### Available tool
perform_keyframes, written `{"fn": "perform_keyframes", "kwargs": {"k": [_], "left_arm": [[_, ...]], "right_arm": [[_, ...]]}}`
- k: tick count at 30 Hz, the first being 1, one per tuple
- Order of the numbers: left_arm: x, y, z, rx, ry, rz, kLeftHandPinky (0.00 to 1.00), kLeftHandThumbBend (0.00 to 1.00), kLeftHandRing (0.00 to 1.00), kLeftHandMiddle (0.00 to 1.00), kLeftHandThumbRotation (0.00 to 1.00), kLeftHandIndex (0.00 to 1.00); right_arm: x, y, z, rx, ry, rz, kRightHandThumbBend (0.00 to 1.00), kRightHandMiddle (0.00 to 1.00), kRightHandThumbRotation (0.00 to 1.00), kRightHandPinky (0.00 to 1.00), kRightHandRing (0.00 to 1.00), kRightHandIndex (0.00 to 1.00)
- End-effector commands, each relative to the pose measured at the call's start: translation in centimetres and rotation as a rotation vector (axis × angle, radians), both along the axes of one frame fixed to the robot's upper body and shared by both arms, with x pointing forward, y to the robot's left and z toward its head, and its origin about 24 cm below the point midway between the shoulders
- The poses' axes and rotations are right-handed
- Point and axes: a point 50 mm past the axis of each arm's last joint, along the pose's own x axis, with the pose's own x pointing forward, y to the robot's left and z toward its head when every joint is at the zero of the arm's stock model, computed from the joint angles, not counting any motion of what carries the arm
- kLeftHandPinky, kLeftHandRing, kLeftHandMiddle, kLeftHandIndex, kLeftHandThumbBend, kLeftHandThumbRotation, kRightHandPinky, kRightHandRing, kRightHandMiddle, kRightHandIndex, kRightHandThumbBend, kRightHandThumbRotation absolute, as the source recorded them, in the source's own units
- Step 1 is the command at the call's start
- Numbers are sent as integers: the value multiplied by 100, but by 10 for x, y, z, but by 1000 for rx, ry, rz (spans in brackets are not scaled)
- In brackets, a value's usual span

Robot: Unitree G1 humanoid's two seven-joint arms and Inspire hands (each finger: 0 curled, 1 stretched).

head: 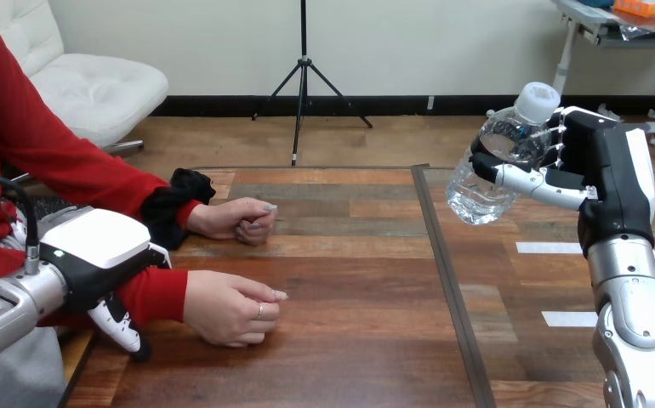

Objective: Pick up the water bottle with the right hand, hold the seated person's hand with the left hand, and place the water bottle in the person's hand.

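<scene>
A clear water bottle (498, 161) with a white cap hangs tilted in the air above the table's right half, and my right hand (600, 170) is shut round it. The person sits at the left with both hands on the wooden table (350, 340). Their nearer hand (226, 308) rests loosely curled, palm down, and the farther hand (235, 219) lies behind it. My left hand (94, 246) lies back up over the red-sleeved forearm just behind the nearer hand. The red sleeve there shows under its white shell.
A dark seam (443, 272) runs front to back down the table between the person's hands and the bottle. Two white tape strips (554, 248) lie on the right part, near my right arm. Bare wood stretches across the middle.
</scene>
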Motion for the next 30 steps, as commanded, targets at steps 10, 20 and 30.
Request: {"fn": "perform_keyframes", "kwargs": {"k": [10,20,30], "left_arm": [[0,-19,-15,-80,51,12,52,93,54,57,23,60],[0,-22,-17,-154,54,47,47,87,49,53,13,55],[0,-27,-18,-232,62,72,44,83,48,53,7,55]], "right_arm": [[3,7,38,17,-160,35,91,38,0,27,32,41],[5,10,38,43,-172,69,89,38,0,27,32,41],[6,13,39,58,-175,86,88,39,0,27,32,41]]}}
